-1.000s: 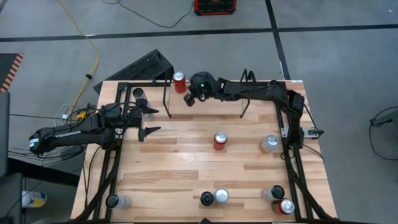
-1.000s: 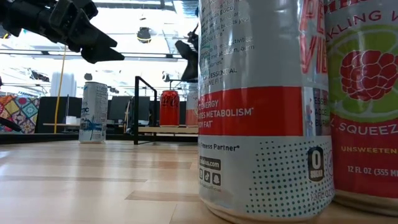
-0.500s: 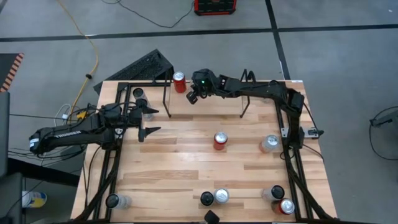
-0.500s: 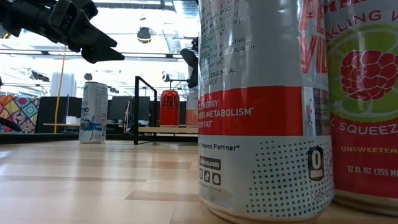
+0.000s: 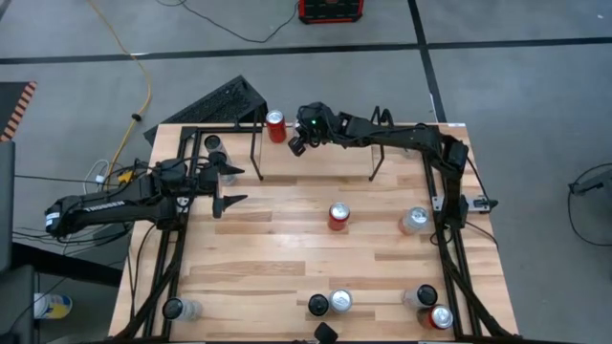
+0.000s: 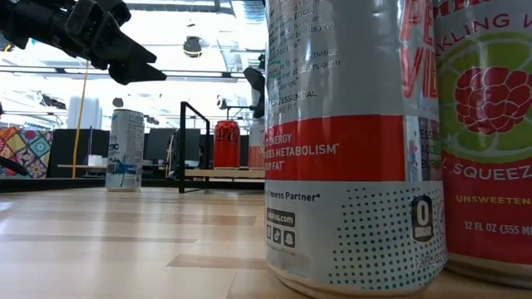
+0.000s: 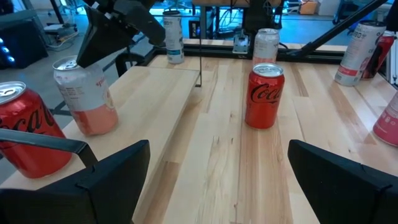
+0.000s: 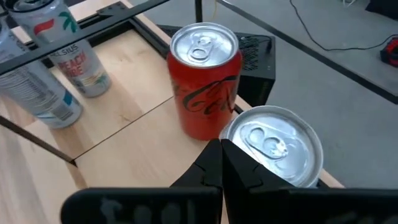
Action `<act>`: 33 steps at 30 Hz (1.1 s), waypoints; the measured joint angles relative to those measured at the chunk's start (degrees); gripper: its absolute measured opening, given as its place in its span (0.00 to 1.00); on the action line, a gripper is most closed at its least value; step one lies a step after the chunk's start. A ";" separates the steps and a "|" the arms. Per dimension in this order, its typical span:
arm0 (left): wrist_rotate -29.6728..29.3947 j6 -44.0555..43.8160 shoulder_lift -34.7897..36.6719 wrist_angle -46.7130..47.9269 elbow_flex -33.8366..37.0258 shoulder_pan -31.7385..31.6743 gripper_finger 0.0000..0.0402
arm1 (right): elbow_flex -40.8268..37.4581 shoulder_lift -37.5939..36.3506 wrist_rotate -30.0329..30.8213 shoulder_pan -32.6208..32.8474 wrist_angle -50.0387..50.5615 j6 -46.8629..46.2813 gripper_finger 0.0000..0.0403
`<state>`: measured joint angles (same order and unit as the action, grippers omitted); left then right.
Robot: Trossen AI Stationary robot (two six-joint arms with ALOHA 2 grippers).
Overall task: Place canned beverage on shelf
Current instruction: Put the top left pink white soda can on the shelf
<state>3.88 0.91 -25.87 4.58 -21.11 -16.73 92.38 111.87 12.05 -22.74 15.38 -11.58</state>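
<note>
A red cola can stands on the shelf at the table's far edge. Right beside it stands a pale can with a pink label; my arm hides it in the high view. My right gripper is shut, slanting down, with its tips between the two can tops, at the pale can's rim. My left gripper hovers open and empty over the table's left part. My right gripper's shut fingertips stand against the pale can's top rim, on the side toward the red can, coming from above at a slant. I cannot tell whether they touch it. The can stands upright on the shelf.
A red can and a silver can stand mid-table. Several more cans stand along the near edge and at the far left. Black rail frames run down both table sides.
My right gripper has moved a little toward the table's far edge, closer to the two cans on the shelf, and has stayed shut. The cans have not moved.
</note>
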 joint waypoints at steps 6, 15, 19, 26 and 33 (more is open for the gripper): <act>0.00 -0.01 -0.02 0.01 -0.01 0.00 0.92 | 0.11 1.25 -0.16 0.28 0.04 1.34 0.05; -0.07 -0.04 0.00 0.16 -0.02 -0.02 0.92 | 0.03 5.12 1.55 0.75 -3.02 1.25 0.05; -0.11 0.07 -0.02 0.31 -0.02 -0.03 0.92 | 0.02 5.18 3.67 0.68 -3.16 -0.73 0.05; -0.17 0.29 -0.01 0.20 -0.01 -0.04 0.92 | 0.02 5.18 4.90 0.35 -5.71 -2.14 0.05; -0.17 0.18 -0.02 0.27 -0.02 -0.04 0.92 | 0.02 5.10 4.67 0.09 -6.31 -3.33 0.05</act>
<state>3.70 1.09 -25.88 4.85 -21.12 -16.78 92.40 116.97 16.72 -22.65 9.07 -14.91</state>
